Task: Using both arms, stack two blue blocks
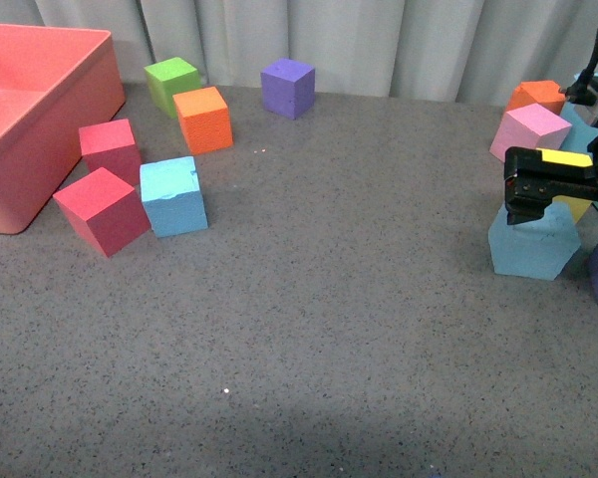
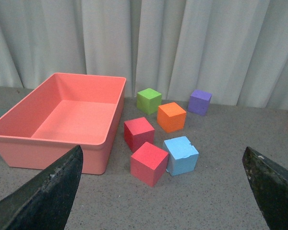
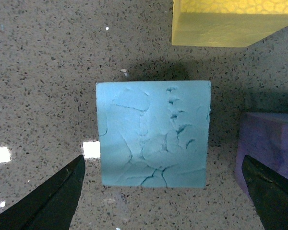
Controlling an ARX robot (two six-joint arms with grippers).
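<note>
First blue block [image 1: 533,244]: on counter [image 1: 329,349], far right, near yellow cube [image 3: 230,24] and purple cube [image 3: 266,143]. Right gripper [image 3: 163,163] over it, fingers apart. Handling: lower centred, square to faces (neighbours crowd), close gently. Second blue block [image 1: 172,196]: far left; left gripper [image 2: 162,158] fingers apart

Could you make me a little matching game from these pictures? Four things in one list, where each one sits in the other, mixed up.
1 green cube
2 left blue block
3 right blue block
4 salmon bin

A below the open right gripper
B farthest left in the front view
C beside the orange cube
D beside a red cube

Pairs: 1-C, 2-D, 3-A, 4-B
</note>
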